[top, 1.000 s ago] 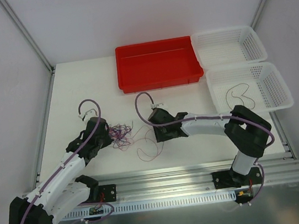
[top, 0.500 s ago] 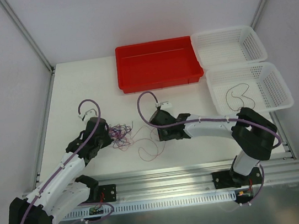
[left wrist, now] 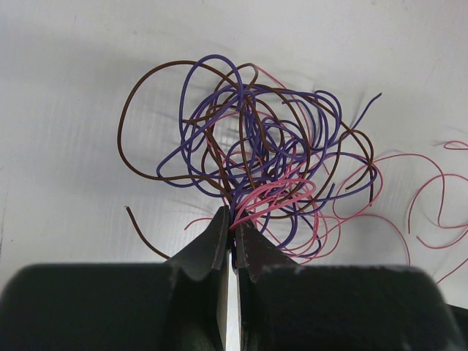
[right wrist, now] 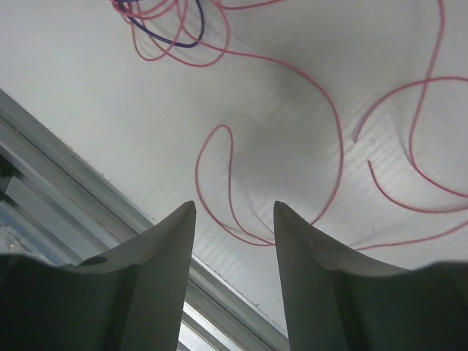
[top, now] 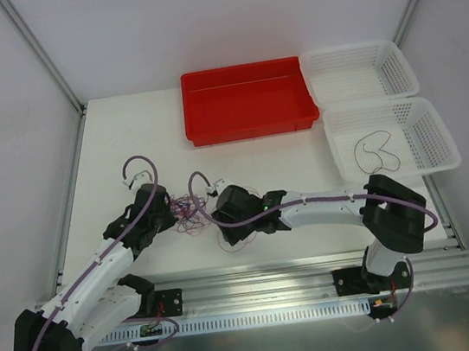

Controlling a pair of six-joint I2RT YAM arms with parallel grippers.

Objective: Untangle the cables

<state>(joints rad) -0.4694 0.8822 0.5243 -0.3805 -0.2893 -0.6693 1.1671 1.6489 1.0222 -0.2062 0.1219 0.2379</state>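
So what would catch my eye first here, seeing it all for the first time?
Probably the knot of cables, purple, brown and pink, left of centre and pinched by the left gripper. Next the bright red tray at the back, and the right gripper, open above a loose pink strand.

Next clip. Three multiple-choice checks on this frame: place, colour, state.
1. The lone dark wire lies in: A the red tray; B the farther white basket; C the nearer white basket.
2. The loose strand under the right pincer is: A pink; B green; C yellow.
3. The left pincer is: A wide open; B shut on the cable tangle; C out of view.
C, top view shows it there; A, pink loops show in its wrist view; B, its jaws pinch the tangle.
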